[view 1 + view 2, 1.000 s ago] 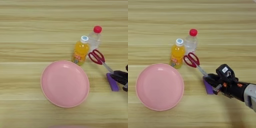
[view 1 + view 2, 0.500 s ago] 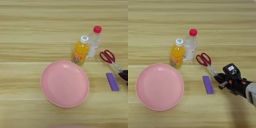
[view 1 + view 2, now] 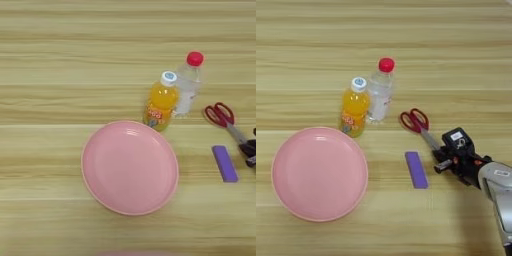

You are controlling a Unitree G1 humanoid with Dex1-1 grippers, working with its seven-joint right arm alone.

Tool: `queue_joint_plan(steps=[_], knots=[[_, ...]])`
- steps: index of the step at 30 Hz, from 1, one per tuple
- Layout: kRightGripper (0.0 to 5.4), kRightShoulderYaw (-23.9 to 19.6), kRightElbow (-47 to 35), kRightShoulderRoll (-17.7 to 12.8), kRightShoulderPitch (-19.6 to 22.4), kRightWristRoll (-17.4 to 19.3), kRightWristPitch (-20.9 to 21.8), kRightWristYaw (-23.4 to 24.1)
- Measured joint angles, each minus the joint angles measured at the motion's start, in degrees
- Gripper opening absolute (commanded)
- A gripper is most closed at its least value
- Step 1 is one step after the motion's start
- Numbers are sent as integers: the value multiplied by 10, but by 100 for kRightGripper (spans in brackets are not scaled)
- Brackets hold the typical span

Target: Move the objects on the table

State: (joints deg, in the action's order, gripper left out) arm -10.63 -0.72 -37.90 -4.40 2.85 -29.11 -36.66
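The scissors (image 3: 416, 121) lie flat right of centre, their dark red loop handles pointing up-left and the silver blades running down-right. My right gripper (image 3: 440, 159) is shut on the blades' far end, which hides their tips; only its fingers show at the edge of the left eye view (image 3: 250, 151). The round pink plate (image 3: 320, 172) rests on the table (image 3: 316, 50) at lower left. Behind it stand the orange-juice bottle (image 3: 354, 107) and the clear red-capped bottle (image 3: 379, 92), side by side.
A small flat purple block (image 3: 416, 169) lies just left of the gripper, below the scissors' handles. My silver forearm (image 3: 499, 187) enters from the lower right corner.
My gripper has moved right, off the purple block, carrying the scissors to the right by their blades. Plate, both bottles and the block have stayed put.
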Motion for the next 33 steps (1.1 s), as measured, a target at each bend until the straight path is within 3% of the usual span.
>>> queue_joint_plan(steps=[4, 5, 12, 24, 33], knots=[[67, 1, 6, 0, 0, -4, 10, -1], [110, 1, 5, 0, 0, -4, 9, -1], [214, 0, 3, -1, 0, -5, 9, 0], [364, -2, -20, 0, -8, -2, -4, -1], [483, -27, -62, 30, -29, 30, -29, 7]])
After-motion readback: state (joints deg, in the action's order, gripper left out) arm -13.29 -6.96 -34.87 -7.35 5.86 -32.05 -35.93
